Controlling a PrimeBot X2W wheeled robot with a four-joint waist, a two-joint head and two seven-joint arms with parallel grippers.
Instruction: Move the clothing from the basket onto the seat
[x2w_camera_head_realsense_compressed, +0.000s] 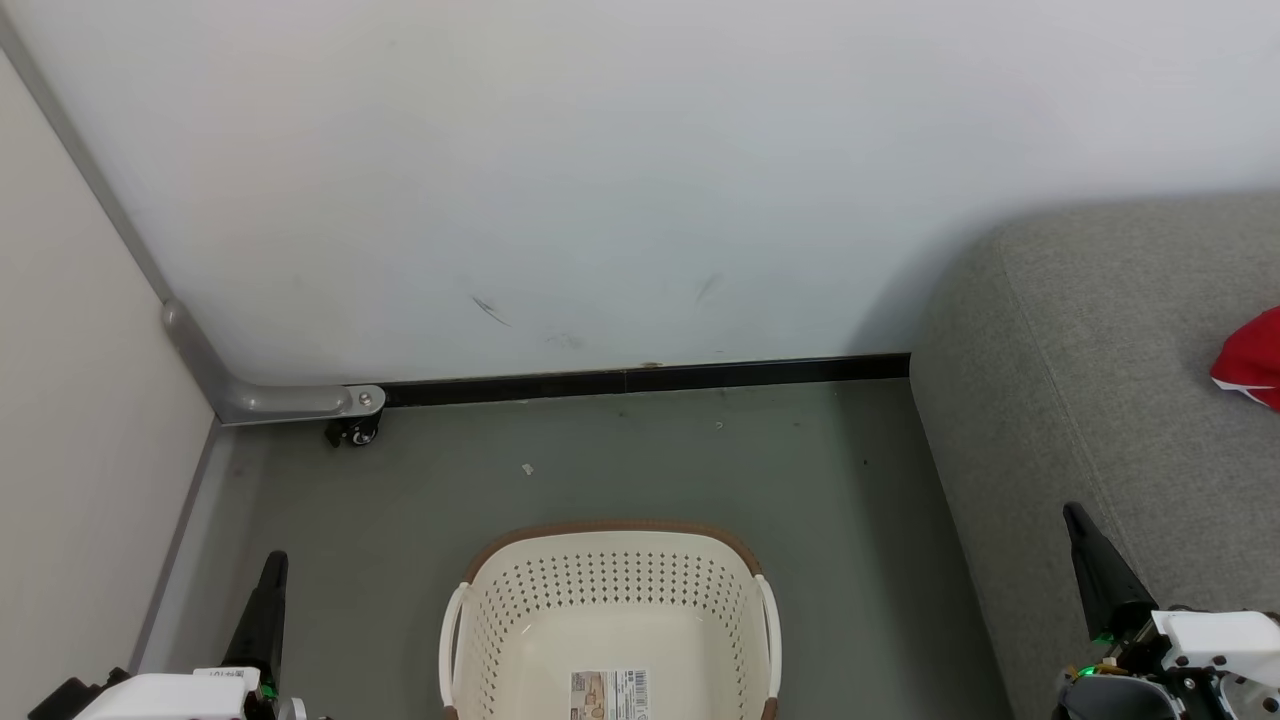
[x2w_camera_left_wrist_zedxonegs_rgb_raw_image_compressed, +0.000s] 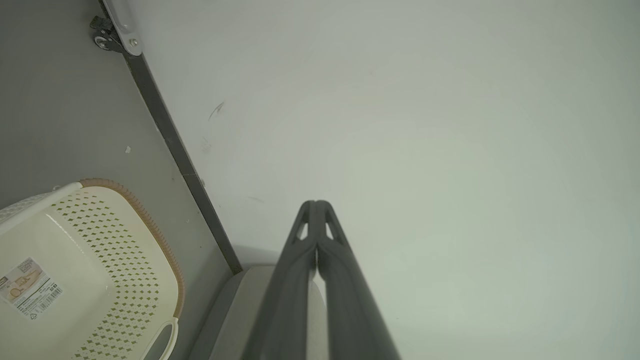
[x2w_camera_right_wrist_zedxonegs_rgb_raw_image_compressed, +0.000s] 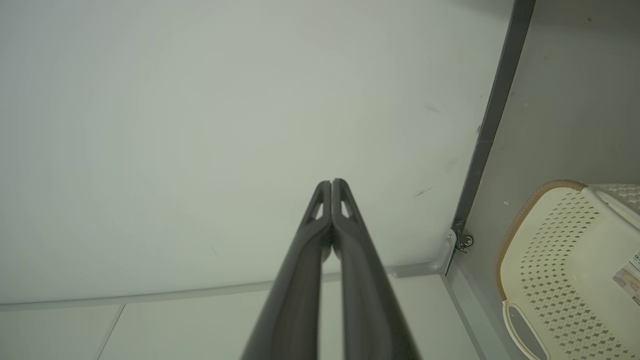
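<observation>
The cream perforated basket (x2w_camera_head_realsense_compressed: 610, 620) with a brown rim stands on the grey floor at the bottom centre; its inside shows just a barcode sticker (x2w_camera_head_realsense_compressed: 608, 694). A corner of red clothing (x2w_camera_head_realsense_compressed: 1252, 360) with white trim lies on the grey seat (x2w_camera_head_realsense_compressed: 1110, 400) at the right edge. My left gripper (x2w_camera_head_realsense_compressed: 272, 562) is shut and holds nothing, low at the left of the basket. My right gripper (x2w_camera_head_realsense_compressed: 1075, 515) is shut and holds nothing, in front of the seat's near corner. The basket (x2w_camera_left_wrist_zedxonegs_rgb_raw_image_compressed: 75, 270) lies right of the shut left gripper (x2w_camera_left_wrist_zedxonegs_rgb_raw_image_compressed: 316, 204); the basket (x2w_camera_right_wrist_zedxonegs_rgb_raw_image_compressed: 570, 270) lies left of the shut right gripper (x2w_camera_right_wrist_zedxonegs_rgb_raw_image_compressed: 331, 182).
A white wall with a black baseboard (x2w_camera_head_realsense_compressed: 640, 378) runs behind the basket. A pale panel on a grey bracket with a caster (x2w_camera_head_realsense_compressed: 352, 432) closes the left side. Bare grey floor (x2w_camera_head_realsense_compressed: 620, 460) lies between basket and wall.
</observation>
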